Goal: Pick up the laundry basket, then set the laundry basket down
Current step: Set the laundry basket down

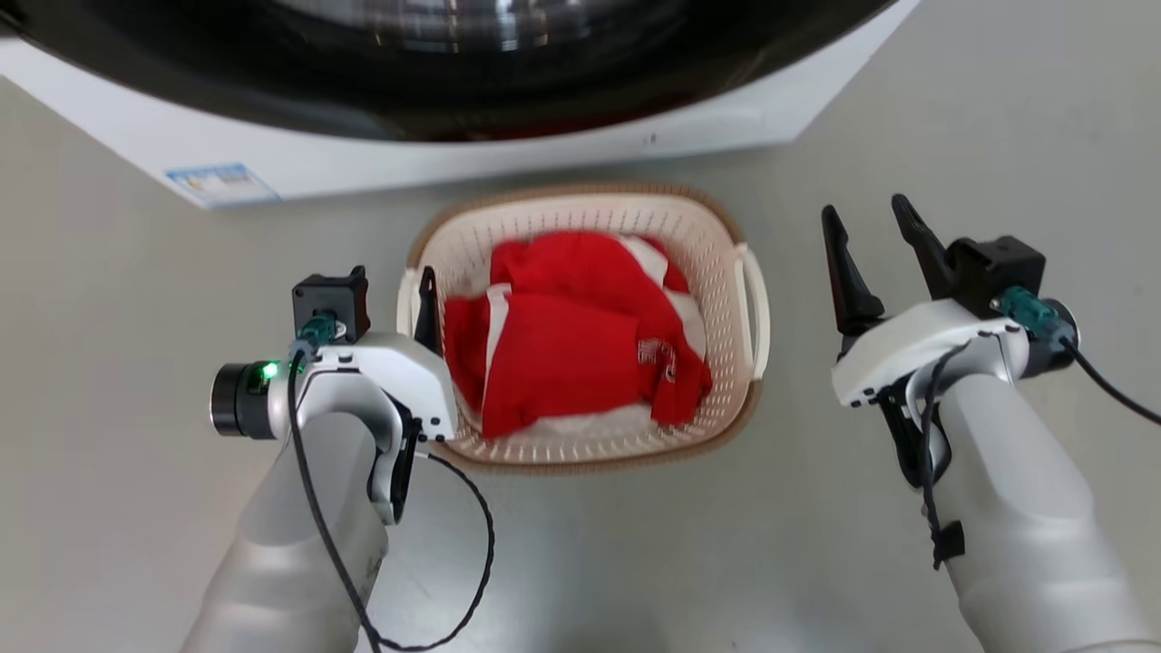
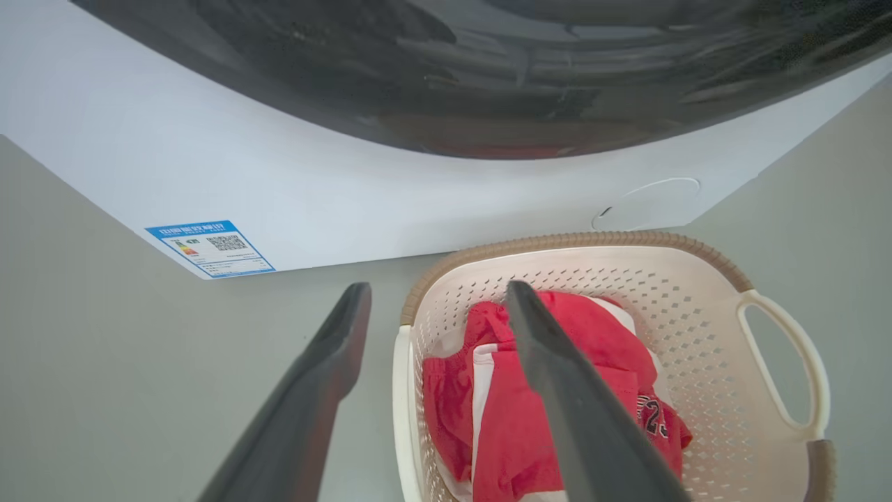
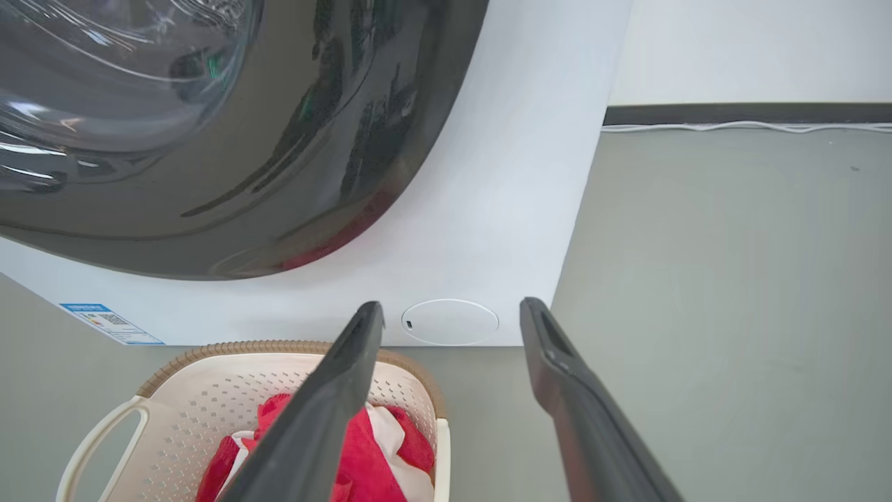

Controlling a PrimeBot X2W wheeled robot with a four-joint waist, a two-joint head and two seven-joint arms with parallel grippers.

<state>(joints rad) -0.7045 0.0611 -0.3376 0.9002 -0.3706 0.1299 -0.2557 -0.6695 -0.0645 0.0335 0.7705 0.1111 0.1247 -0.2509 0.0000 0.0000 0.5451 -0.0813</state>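
The white washing machine [image 1: 453,159] with its dark glass door stands close behind the cream perforated plastic laundry basket [image 1: 698,245], with only a thin strip of grey floor [image 1: 952,136] between them; to the basket's right the floor lies bare, and the right tool [image 1: 863,205], fingers spread, hangs over it, apart from the white side handle [image 1: 757,308]; the left tool [image 2: 435,289] straddles the basket's left wall, one finger outside, one inside above the heaped red and white clothes [image 1: 562,345], which take up most of the inside.
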